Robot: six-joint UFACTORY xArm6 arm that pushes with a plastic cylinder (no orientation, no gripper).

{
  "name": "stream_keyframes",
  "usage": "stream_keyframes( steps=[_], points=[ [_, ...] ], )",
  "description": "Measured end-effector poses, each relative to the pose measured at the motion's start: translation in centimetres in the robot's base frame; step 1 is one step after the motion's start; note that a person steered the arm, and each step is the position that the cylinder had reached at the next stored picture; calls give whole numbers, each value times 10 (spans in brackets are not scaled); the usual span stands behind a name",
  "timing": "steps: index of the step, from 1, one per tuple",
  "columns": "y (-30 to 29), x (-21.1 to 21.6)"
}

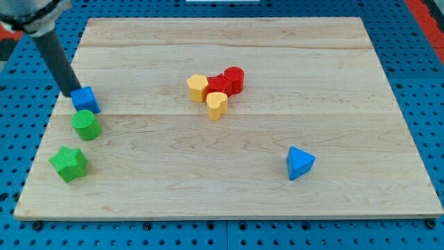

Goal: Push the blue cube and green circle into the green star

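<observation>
Camera view, my tip (73, 94) touching blue cube (86, 99)

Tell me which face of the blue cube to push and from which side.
Push the blue cube on its upper face, from the view's top. My tip already sits at its upper-left edge; the green circle and green star line up below, slightly leftward.

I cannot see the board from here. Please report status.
My tip touching blue cube, top-left side. Green circle just below cube, green star further below. Path obstructed.
</observation>
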State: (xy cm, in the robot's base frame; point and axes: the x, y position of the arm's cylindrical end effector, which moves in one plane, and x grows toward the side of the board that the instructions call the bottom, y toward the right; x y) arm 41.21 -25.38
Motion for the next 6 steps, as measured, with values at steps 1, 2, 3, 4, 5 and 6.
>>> stream_keyframes(
  steps=[1, 2, 3, 4, 5, 6],
  points=[
    [11, 12],
    [9, -11],
    [27, -26],
    [33, 19],
    [34, 48],
    [113, 45]
  ],
)
